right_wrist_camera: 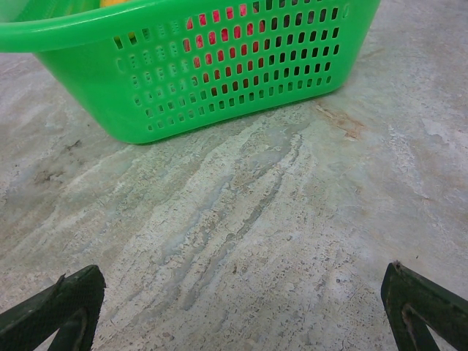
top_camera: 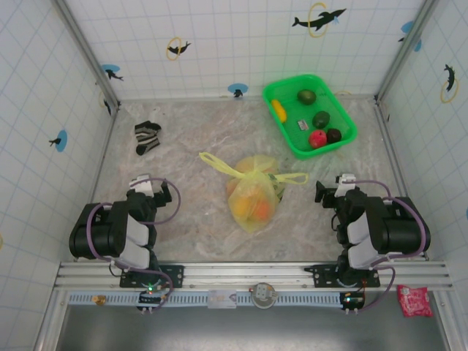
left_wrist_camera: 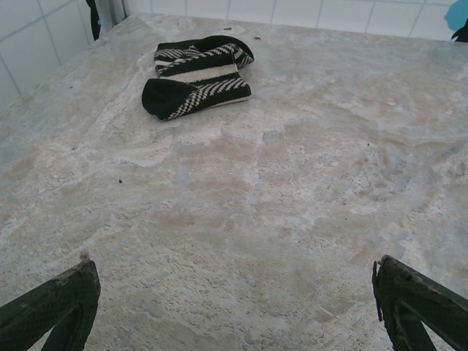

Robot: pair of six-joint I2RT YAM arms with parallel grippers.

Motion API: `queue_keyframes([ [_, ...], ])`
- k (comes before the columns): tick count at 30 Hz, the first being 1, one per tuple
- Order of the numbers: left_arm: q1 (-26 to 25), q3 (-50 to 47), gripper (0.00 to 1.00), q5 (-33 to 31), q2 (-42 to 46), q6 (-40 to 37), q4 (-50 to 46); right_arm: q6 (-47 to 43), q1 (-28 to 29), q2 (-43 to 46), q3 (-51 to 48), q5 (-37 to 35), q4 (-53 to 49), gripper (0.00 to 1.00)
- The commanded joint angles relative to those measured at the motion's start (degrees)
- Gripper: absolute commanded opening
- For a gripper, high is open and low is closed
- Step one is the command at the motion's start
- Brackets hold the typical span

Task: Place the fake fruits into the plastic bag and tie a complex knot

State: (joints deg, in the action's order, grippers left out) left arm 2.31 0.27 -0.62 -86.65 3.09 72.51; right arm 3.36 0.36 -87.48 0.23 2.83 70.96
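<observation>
Black fingertips (left_wrist_camera: 58, 300) of the left gripper (left_wrist_camera: 234, 311) are standing spread wide at the bottom corners of the left wrist view. They are holding nothing, with bare table (left_wrist_camera: 292, 205) lying between them. Farther out, a striped black-and-white sock (left_wrist_camera: 197, 77) is lying crumpled near the table's far edge.

Likewise the right gripper (right_wrist_camera: 241, 311) is hanging with its jaws fully apart and empty over bare tabletop. Beyond it the green basket (right_wrist_camera: 219, 80) is sitting, with red and yellow showing through its slotted wall.

From above, both arms are resting near their bases, well apart from the plastic bag (top_camera: 252, 197), which is lying in the middle of the table between them. Orange and yellow fake fruits (top_camera: 256, 208) are showing through its thin skin. The knot (top_camera: 252, 173) is sitting at the bag's far end, with handle loops sticking out to left and right. Five more fruits, one yellow, two green, one red and one dark brown, are lying in the basket at the far right corner.
</observation>
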Motion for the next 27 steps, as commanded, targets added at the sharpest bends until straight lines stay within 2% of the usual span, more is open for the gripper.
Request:
queue_keyframes([
  [1, 0.3, 0.0, 0.98, -0.3, -0.2, 0.7, 0.5, -0.6, 0.0, 0.4, -0.8, -0.5, 2.4, 1.00],
  [27, 0.2, 0.1, 0.98, -0.3, -0.2, 0.5, 0.4, -0.5, 0.0, 0.5, -0.8, -0.5, 2.4, 1.00],
])
